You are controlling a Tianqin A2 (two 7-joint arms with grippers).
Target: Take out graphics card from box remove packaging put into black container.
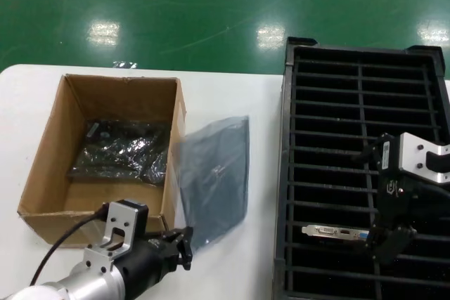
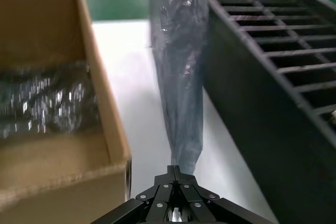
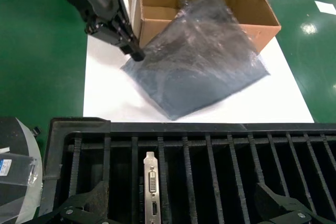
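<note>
The graphics card stands in a slot of the black container (image 1: pixel 295 173), its silver bracket (image 1: pixel 336 232) showing a white and a blue port; the bracket (image 3: pixel 151 187) also shows in the right wrist view. My right gripper (image 1: pixel 391 242) hovers over that slot, open, its fingers wide on either side of the card (image 3: pixel 181 208). The empty packaging (image 1: pixel 214 173), a grey-blue bag, lies between the box (image 1: pixel 42 173) and the container. My left gripper (image 1: pixel 184 244) is shut on the bag's near corner (image 2: pixel 176 174), at the box's front right corner.
Crinkly dark bagged items (image 1: pixel 123 152) lie inside the box. The white table (image 1: pixel 232 265) ends at a green floor behind. The container's tall wall (image 2: pixel 252 108) stands close beside the bag (image 2: pixel 181 77).
</note>
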